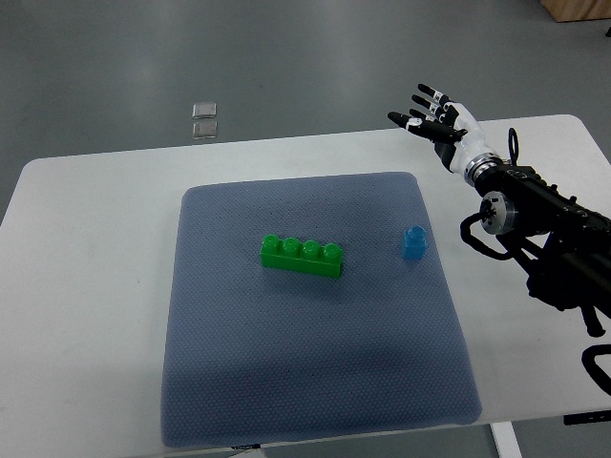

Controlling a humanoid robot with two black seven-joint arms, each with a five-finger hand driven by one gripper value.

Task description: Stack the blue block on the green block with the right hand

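A long green block (302, 256) with several studs lies near the middle of the blue-grey mat (286, 363). A small blue block (413, 241) stands upright on the mat to its right, about a block's length away. My right hand (426, 116) hovers over the table's far right area, behind and above the blue block, its fingers spread and holding nothing. Its black arm (544, 224) comes in from the right edge. The left arm does not show.
The mat lies on a white table (86, 286). Two small clear squares (204, 119) lie on the grey floor beyond the table's far edge. A wooden corner (578, 10) shows at the top right.
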